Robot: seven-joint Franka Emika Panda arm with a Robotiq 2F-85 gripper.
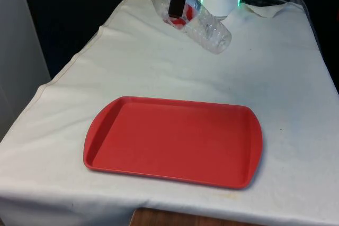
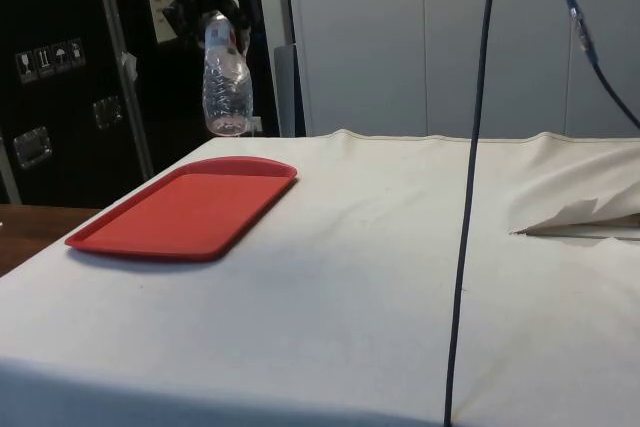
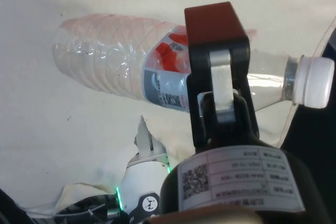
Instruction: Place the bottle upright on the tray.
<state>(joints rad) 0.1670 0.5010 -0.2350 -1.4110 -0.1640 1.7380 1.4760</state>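
**Bottle lifted, tray still bare**

Bottle (image 1: 204,25) is off the cloth and in the air, clamped by the gripper (image 1: 177,1) around its upper body near the red-and-white label. The black fingers (image 3: 212,35) are closed against the clear plastic, as the wrist view shows plainly. Pick-up therefore looks done. The bottle is not upright in the front view: it slants, white cap raised toward the front view's left, base lower toward the front view's right. In the side view it hangs nearly vertical, cap up.

Relative to the red tray (image 1: 106,130), the bottle sits well beyond the tray's far edge and high above the table; in the side view it hangs above the tray's far corner. Nothing rests on the tray. What remains, by my reading: carry the bottle over the tray, straighten it so the base points down, lower it and let go.

Surface is a white cloth (image 1: 286,78) over the table, slightly creased and faintly marked. A dark cable (image 2: 470,187) hangs close to the side camera, with pale panels and dark cabinets behind the tray.
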